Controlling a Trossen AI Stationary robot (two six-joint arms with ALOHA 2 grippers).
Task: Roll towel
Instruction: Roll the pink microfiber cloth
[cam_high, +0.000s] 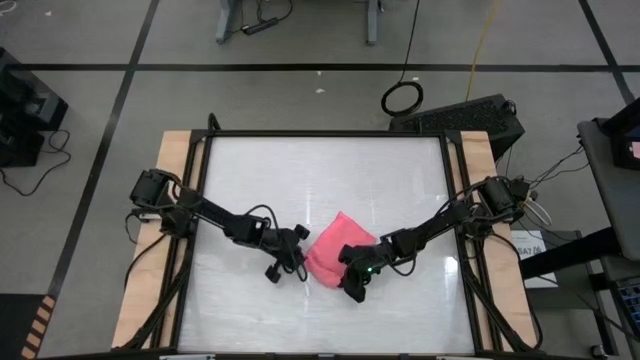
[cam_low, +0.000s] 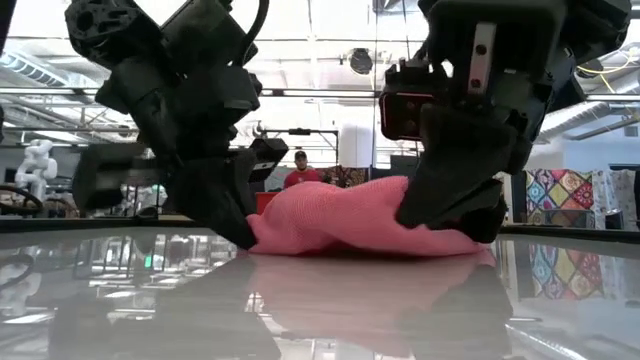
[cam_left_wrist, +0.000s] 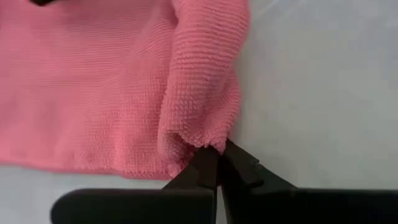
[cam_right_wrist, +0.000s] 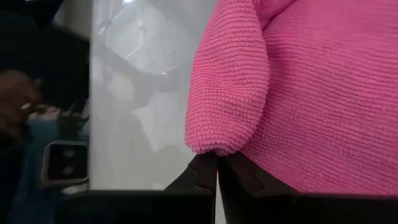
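Pink towel (cam_high: 338, 250) bunched mid-desk, not rolled yet; left tool (cam_high: 297, 265) at 9, right tool (cam_high: 352, 283) at 5, both pinched shut on its edges.

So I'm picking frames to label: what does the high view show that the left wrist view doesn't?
Only the high view shows both arms, the whole table, and the right gripper at the towel's other side. Only the left wrist view shows the left gripper shut on the towel's folded edge, and the cloth's weave. Both show the pink towel lying on the table with the left gripper at its edge.
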